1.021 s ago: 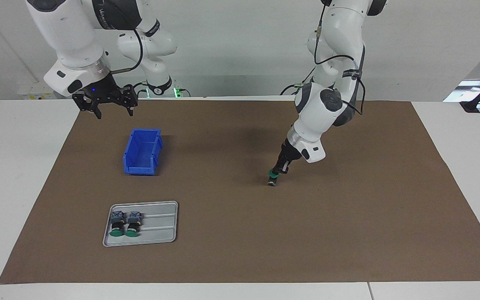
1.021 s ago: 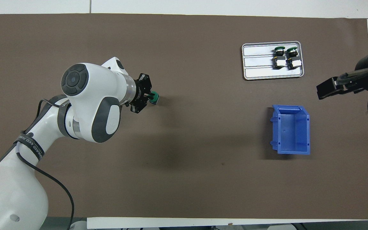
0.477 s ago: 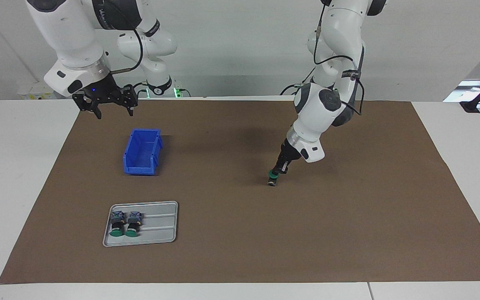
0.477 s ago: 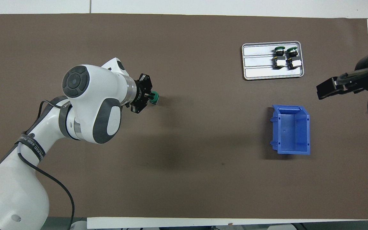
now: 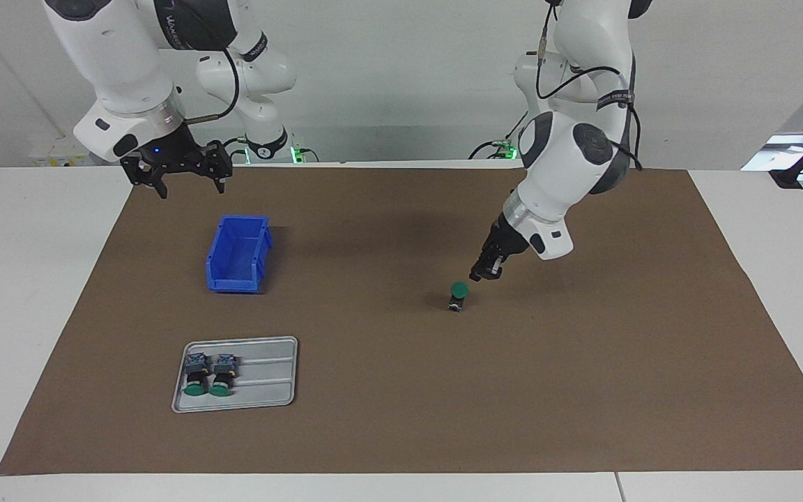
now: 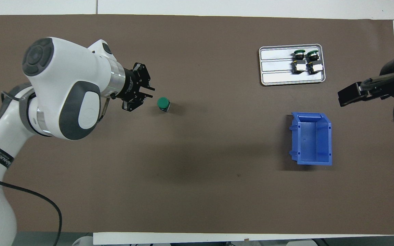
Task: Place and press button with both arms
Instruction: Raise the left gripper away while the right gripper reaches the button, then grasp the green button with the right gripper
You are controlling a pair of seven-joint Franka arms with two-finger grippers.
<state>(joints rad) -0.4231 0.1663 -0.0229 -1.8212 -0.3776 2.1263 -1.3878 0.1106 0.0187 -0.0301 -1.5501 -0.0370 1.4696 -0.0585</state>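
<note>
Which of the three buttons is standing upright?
The lone button on the mat, just below the left gripper, stands cap up. The two buttons in the tray lie on their sides.

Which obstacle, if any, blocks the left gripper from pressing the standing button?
Probably none: the left gripper, nearly closed, hangs just beside the button, whose green cap faces up uncovered, with bare mat around it.

Cameras: two fixed high views, half a turn apart.
Facing view looks from across the brown mat (image 5: 401,390) toward the arm bases; overhead looks steeply down from their end. Both take in the whole mat, including the blue bin (image 5: 238,254) (image 6: 311,139).
</note>
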